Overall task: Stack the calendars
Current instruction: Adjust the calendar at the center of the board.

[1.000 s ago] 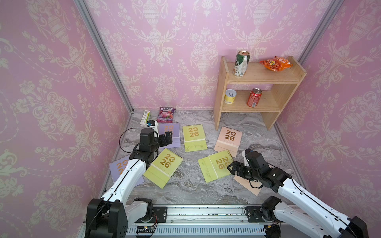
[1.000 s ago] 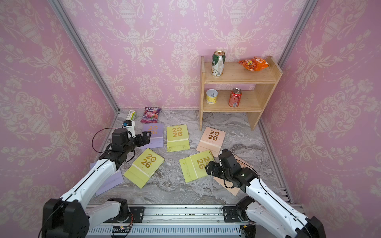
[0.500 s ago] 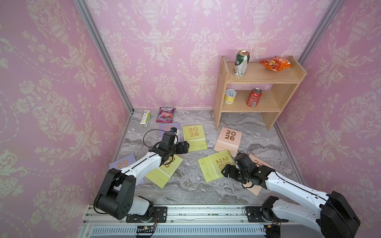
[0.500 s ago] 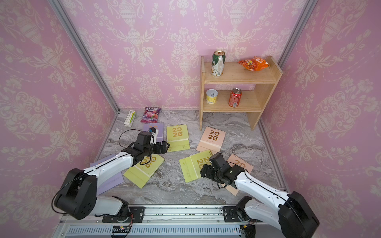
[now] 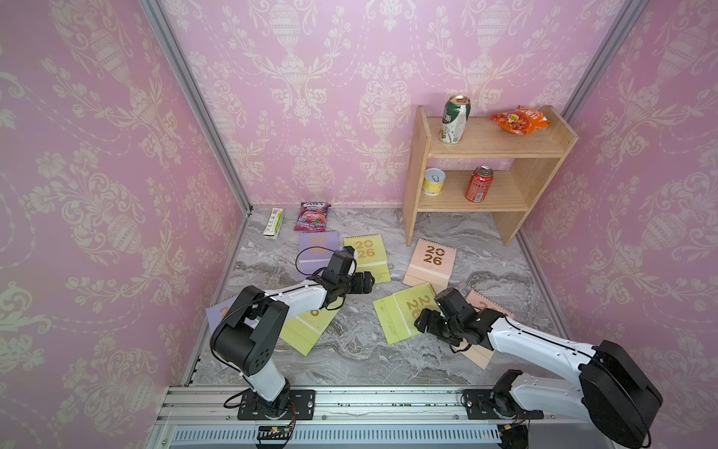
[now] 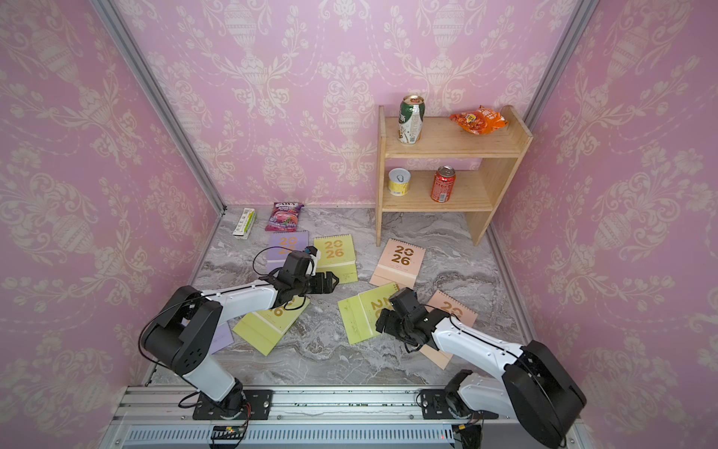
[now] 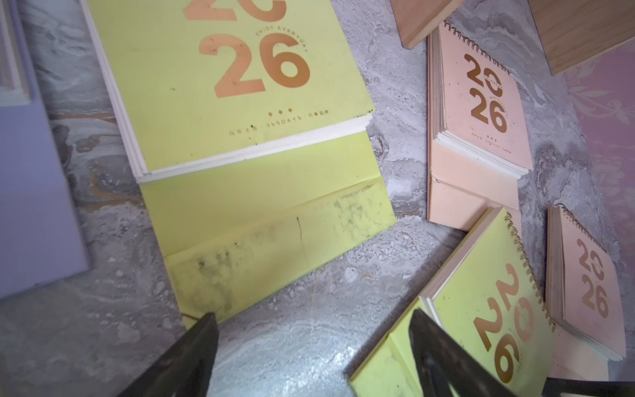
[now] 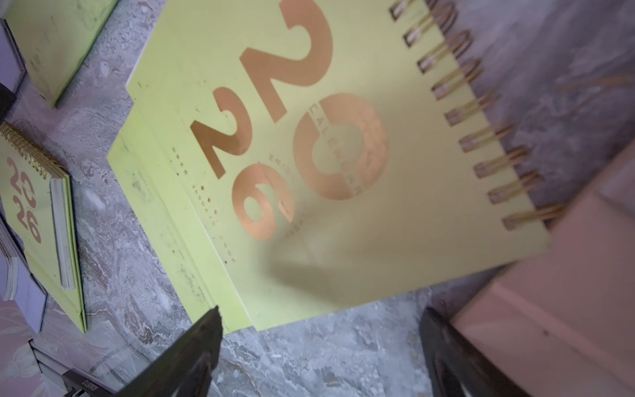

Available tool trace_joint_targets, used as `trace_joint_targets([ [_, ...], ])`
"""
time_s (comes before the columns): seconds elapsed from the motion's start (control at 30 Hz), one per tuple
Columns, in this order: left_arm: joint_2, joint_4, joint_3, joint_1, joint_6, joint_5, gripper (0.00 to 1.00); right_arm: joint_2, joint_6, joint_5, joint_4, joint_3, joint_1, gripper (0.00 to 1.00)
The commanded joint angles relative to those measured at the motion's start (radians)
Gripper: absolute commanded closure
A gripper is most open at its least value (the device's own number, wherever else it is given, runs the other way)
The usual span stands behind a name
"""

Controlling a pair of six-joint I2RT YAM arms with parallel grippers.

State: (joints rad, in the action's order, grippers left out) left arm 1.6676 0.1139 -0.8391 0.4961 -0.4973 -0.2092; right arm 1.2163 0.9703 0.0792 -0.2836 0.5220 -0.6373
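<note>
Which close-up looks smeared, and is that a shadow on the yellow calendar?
Right wrist view: the yellow-green calendar blurs toward its spiral, a soft shadow on its cover. Left wrist view: a second yellow-green calendar shows crisp print.

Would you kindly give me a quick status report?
Left gripper, right gripper open, empty. Right at edge of yellow-green calendar. Calendars scattered, unstacked. Nothing in the way.

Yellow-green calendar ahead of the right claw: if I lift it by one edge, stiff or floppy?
Likely floppy: the yellow-green calendar is a page block on a gold spiral, so it may fan open. Its base flap juts past the pages and will probably droop. Flat on the smooth marble top, it may slide before lifting.
</note>
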Motion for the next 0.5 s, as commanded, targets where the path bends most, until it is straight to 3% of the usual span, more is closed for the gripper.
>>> trace_joint_targets([
  [0.0, 0.034, 0.031, -0.023, 0.014, -0.027, -0.036, 0.13, 0.039, 0.007, -0.012, 0.009, 0.025, 0.008, 0.09],
  [0.47, 0.11, 0.075, 0.001, 0.066, -0.067, -0.118, 0.19, 0.099, -0.082, 0.001, 0.002, 0.088, 0.121, 0.09],
])
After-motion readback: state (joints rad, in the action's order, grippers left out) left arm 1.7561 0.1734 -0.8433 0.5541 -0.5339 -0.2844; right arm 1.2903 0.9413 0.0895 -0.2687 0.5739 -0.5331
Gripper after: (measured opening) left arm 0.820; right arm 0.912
